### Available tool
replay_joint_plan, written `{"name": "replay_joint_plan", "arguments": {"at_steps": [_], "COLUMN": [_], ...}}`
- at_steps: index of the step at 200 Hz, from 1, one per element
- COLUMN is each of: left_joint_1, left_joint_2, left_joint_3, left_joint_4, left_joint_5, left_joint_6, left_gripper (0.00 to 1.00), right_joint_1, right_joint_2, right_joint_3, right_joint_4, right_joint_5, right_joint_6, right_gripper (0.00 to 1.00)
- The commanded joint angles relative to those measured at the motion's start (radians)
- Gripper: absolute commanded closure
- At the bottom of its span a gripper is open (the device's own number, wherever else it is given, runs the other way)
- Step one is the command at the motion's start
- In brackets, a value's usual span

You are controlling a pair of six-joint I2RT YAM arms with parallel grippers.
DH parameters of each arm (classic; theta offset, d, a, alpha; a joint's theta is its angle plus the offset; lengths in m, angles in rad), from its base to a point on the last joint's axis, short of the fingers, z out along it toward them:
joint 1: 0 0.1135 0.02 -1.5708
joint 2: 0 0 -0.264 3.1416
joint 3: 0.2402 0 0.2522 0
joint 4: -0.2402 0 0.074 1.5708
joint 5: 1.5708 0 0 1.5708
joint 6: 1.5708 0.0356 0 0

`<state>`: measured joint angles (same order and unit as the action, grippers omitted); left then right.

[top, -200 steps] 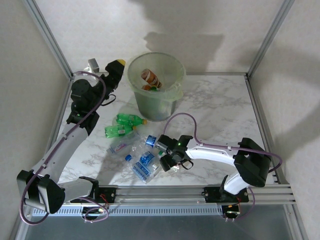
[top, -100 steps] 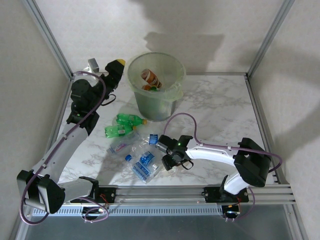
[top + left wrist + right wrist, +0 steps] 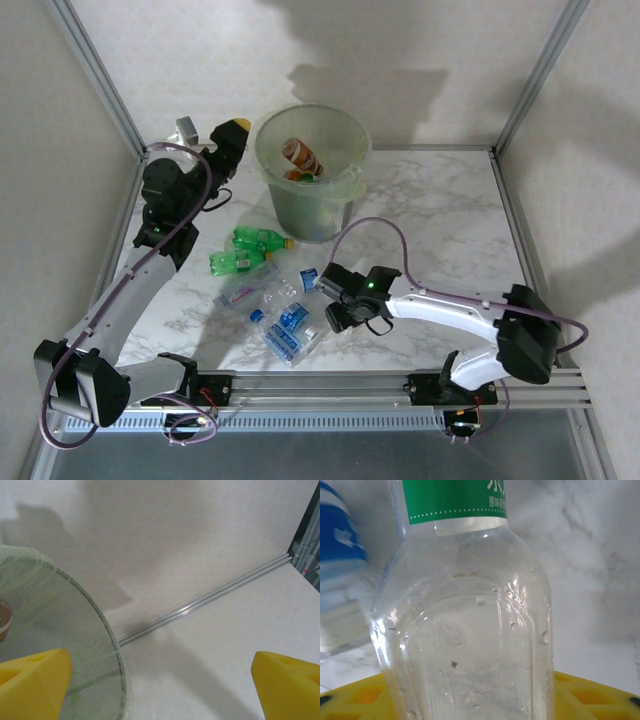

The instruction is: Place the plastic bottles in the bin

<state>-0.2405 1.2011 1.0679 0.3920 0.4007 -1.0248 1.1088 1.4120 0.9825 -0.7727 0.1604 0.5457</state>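
Note:
The bin (image 3: pixel 300 215), a pale-green translucent bucket, stands at the table's back with an orange-labelled bottle (image 3: pixel 300 155) inside. Two green plastic bottles (image 3: pixel 258 240) lie in front of it, and clear blue-labelled ones (image 3: pixel 290 325) are scattered nearer. My right gripper (image 3: pixel 325 300) is low at this pile. Its yellow fingers (image 3: pixel 590 700) press both sides of a clear bottle with a green label (image 3: pixel 465 645). Beside that lies a blue-labelled bottle (image 3: pixel 340 545). My left gripper (image 3: pixel 232 135) hovers open left of the bin's rim (image 3: pixel 95 615), with nothing between its yellow fingertips (image 3: pixel 35 680).
Aluminium frame posts (image 3: pixel 100 80) and white walls enclose the marble table (image 3: pixel 440 210). A metal rail (image 3: pixel 200 605) runs along the back wall behind the bin. The table's right half is bare marble.
My right gripper's jaws have come together around the clear bottle, and its arm has shifted a little to the right. The left arm has not moved.

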Motion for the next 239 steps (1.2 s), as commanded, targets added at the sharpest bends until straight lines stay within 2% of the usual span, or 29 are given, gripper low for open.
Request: {"name": "replay_joint_plan", "arguments": {"at_steps": [1, 43, 86, 135, 190, 239], "left_joint_1": [-0.001, -0.01, -0.083, -0.165, -0.222, -0.25], "left_joint_2": [-0.002, 0.031, 0.122, 0.184, 0.232, 0.231], "left_joint_3": [-0.002, 0.031, 0.179, 0.282, 0.356, 0.355], "left_joint_4": [0.044, 0.021, -0.209, -0.363, -0.473, -0.472], "left_joint_5": [0.033, 0.092, 0.208, 0.285, 0.314, 0.356], "left_joint_6": [-0.008, 0.008, 0.173, 0.297, 0.384, 0.403], "left_gripper": [0.08, 0.07, 0.07, 0.06, 0.05, 0.03], "right_joint_1": [0.011, 0.005, -0.053, -0.097, -0.098, -0.098], "right_joint_2": [-0.075, -0.148, -0.223, -0.278, -0.278, -0.26], "right_joint_3": [0.051, 0.114, 0.154, 0.203, 0.258, 0.291], "right_joint_4": [-0.006, 0.038, 0.139, 0.23, 0.273, 0.328], "right_joint_5": [0.045, 0.116, 0.156, 0.172, 0.172, 0.156], "right_joint_6": [0.003, 0.004, -0.012, -0.052, -0.093, -0.126], "right_gripper": [0.41, 0.43, 0.43, 0.44, 0.45, 0.44]}}
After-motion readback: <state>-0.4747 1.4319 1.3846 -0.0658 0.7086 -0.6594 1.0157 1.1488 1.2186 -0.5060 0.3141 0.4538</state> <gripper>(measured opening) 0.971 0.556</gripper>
